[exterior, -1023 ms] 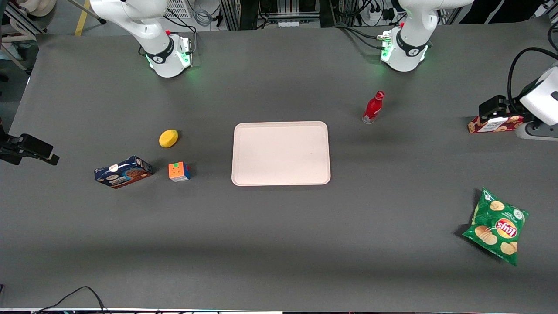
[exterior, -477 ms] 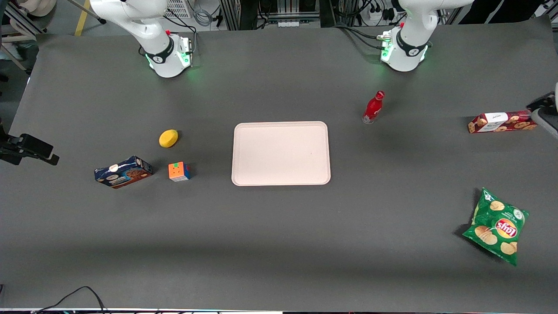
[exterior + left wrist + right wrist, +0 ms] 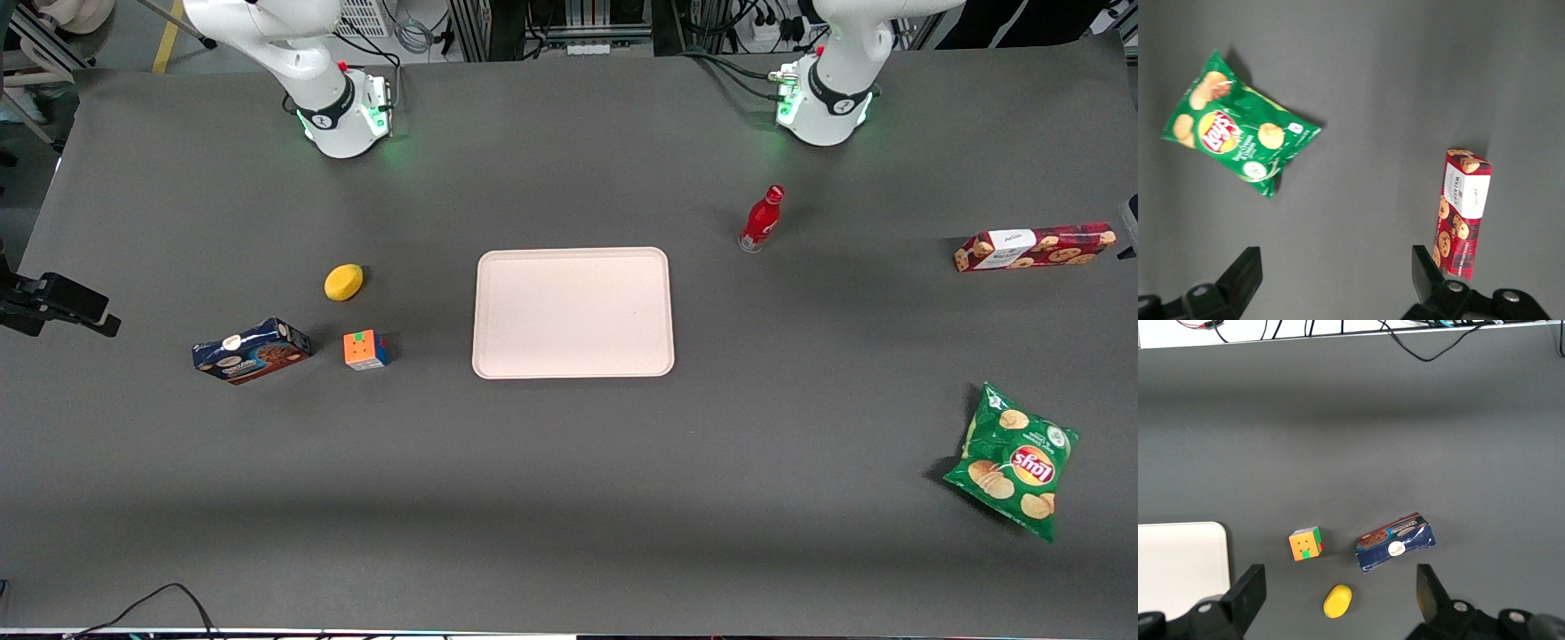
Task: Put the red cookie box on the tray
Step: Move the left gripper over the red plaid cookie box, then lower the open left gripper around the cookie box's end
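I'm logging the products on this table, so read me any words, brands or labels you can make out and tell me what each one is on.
"Lay's": logo on the green chip bag, below the open gripper.
Red cookie box: white label patch has print, too small to read.
Dark-blue cookie box: lettering too small to read.
Red bottle: white marking, unreadable.
Tray: no text.

A dark grey table (image 3: 569, 498) carries a tray (image 3: 573, 312), red cookie box (image 3: 1034, 247), red bottle (image 3: 762, 219) and green chip bag (image 3: 1013, 460). Toward the parked arm's end lie a blue cookie box (image 3: 252, 350), puzzle cube (image 3: 365, 349) and yellow lemon-like object (image 3: 343, 282). The gripper (image 3: 1335, 280) hangs spread wide above the table, near the red cookie box.
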{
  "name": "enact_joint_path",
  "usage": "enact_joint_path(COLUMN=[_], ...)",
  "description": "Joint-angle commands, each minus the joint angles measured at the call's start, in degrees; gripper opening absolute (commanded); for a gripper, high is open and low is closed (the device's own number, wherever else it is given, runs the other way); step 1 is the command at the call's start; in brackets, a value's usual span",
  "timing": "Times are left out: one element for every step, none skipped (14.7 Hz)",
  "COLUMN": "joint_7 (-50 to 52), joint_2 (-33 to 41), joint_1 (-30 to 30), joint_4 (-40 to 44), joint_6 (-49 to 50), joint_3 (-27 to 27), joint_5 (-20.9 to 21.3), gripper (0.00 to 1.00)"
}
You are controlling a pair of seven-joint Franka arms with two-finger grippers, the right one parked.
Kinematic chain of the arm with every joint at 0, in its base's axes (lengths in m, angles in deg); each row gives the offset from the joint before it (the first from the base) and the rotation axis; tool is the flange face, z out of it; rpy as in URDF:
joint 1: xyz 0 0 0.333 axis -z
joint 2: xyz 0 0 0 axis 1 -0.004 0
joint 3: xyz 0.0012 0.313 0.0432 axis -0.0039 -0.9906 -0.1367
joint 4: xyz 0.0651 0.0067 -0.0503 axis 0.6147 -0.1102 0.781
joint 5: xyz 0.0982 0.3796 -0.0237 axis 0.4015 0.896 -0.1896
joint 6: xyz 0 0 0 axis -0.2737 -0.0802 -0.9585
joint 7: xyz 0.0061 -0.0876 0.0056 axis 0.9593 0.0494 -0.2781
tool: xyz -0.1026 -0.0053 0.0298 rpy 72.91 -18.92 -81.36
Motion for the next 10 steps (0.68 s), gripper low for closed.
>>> enact_joint_path(joint_7=[-3.75,-5.67,-7.43,-8.84,-9.64,-10.52,-11.83,-13.06,-13.42,-13.51], joint_2=[1.80,1.80,1.54,1.45,1.63,1.71,1.72,1.72,2.15,2.76], joint_1=[-2.42,-2.86,-3.38,-5.13,-5.84,-6.11,-6.72,-7.86,-9.52,-10.58], joint_4=[-3.80,-4.24,-4.77,-5.99,-6.61,-6.71,-6.80,-7.58,-9.24,-10.65], joint_6=[-1.72,-2.33,-3.21,-4.00,-4.36,-4.19,-4.10,-4.18,-4.36,-4.45], joint_3=[-0.01,-1.06,-1.68,-1.68,-1.68,-1.77,-1.86,-1.86,-1.77,-1.77], joint_5=[-1.10,-1.28,-1.89,-2.50,-2.60,-2.60,-2.60,-2.60,-2.60,-2.60], gripper=[1.00,1.00,1.00,1.00,1.00,1.00,1.00,1.00,1.00,1.00])
